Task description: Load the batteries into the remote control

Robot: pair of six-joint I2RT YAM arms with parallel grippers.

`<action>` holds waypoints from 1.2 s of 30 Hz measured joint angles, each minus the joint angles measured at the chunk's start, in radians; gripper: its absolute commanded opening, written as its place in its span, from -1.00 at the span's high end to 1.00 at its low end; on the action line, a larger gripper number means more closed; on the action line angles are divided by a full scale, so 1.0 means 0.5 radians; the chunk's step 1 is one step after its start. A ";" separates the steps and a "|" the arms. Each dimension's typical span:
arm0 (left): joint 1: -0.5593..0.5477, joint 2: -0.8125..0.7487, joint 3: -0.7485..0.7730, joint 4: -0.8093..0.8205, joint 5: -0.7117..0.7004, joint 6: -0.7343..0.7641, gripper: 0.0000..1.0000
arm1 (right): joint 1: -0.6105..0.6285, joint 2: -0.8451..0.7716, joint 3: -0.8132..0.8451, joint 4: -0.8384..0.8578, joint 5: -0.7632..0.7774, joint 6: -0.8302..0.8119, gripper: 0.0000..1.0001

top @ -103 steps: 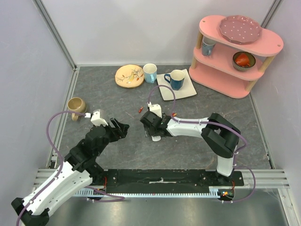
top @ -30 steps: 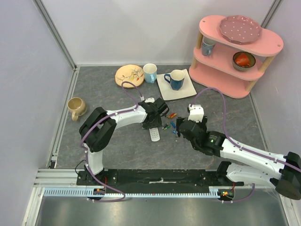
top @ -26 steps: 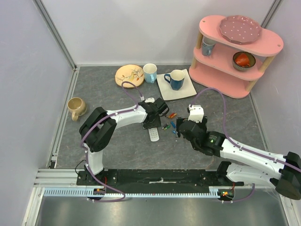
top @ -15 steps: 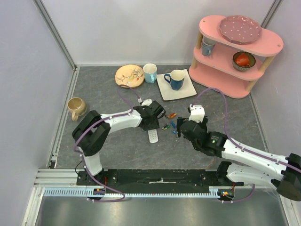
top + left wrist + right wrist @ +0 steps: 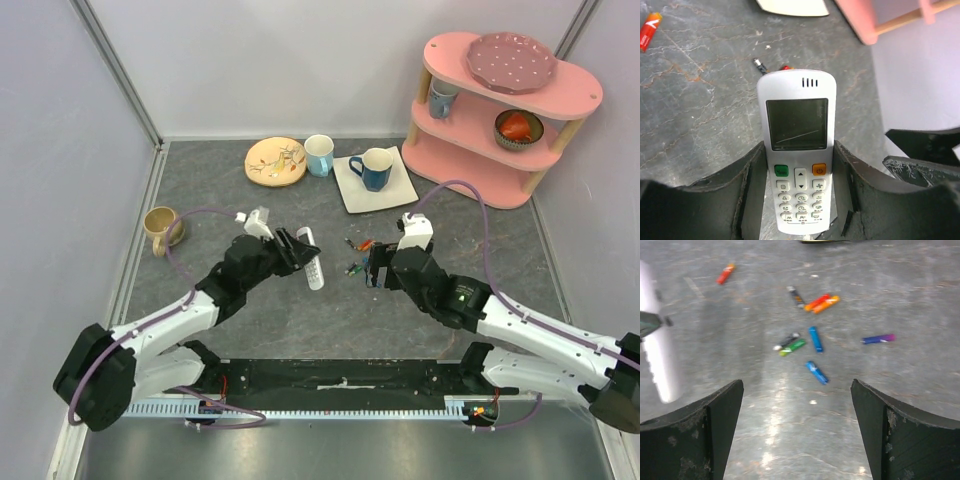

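Observation:
My left gripper [image 5: 298, 256] is shut on the white remote control [image 5: 313, 265] and holds it above the table. In the left wrist view the remote [image 5: 796, 112] sits between the two fingers [image 5: 752, 180] with its screen and button face towards the camera, so the battery recess is hidden. My right gripper [image 5: 373, 268] is open and empty, just short of the batteries [image 5: 356, 266]. In the right wrist view [image 5: 796, 387] blue [image 5: 813, 338], green [image 5: 793, 346], orange [image 5: 823, 303], purple [image 5: 878, 339] and red [image 5: 725, 274] batteries lie scattered ahead of it.
A tan mug [image 5: 160, 228] stands at the left. A patterned plate [image 5: 275, 160], a light-blue mug [image 5: 319, 155] and a dark-blue mug [image 5: 372, 168] on a white square plate stand at the back. A pink shelf [image 5: 505, 100] fills the back right corner.
My left arm has taken hold of the remote and lifted it off the table. My right gripper has risen and moved to the right.

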 measured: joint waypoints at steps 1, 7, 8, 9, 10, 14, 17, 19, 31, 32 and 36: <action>0.065 -0.054 -0.095 0.142 0.093 -0.001 0.96 | -0.011 -0.012 -0.003 0.055 -0.078 -0.011 -0.93; 0.439 -0.312 -0.584 0.882 0.587 -0.126 0.96 | -0.037 -0.152 -0.097 0.426 -0.493 -0.034 -0.92; 0.484 -0.342 -0.638 0.996 0.658 -0.153 0.96 | -0.040 -0.163 -0.108 0.483 -0.556 -0.033 -0.92; 0.516 -0.356 -0.671 1.088 0.713 -0.179 0.96 | -0.043 -0.164 -0.117 0.533 -0.604 -0.029 -0.92; 0.550 -0.368 -0.703 1.205 0.780 -0.207 0.96 | -0.049 -0.163 -0.125 0.578 -0.649 -0.025 -0.91; 0.592 -0.371 -0.776 1.652 0.999 -0.331 0.96 | -0.063 -0.127 -0.179 0.783 -0.848 0.012 -0.91; 0.594 -0.360 -0.821 1.913 1.127 -0.423 0.96 | -0.069 -0.084 -0.246 0.961 -0.987 0.065 -0.90; 0.594 -0.337 -0.836 2.007 1.187 -0.469 0.96 | -0.069 -0.060 -0.297 1.080 -1.080 0.106 -0.91; 0.594 -0.269 -0.863 2.134 1.315 -0.572 0.96 | -0.073 0.037 -0.386 1.657 -1.515 0.229 -0.90; 0.594 -0.269 -0.864 2.136 1.315 -0.572 0.96 | -0.073 0.055 -0.386 1.672 -1.537 0.229 -0.91; 0.594 -0.269 -0.864 2.146 1.315 -0.574 0.96 | -0.073 0.160 -0.386 1.719 -1.636 0.231 -0.92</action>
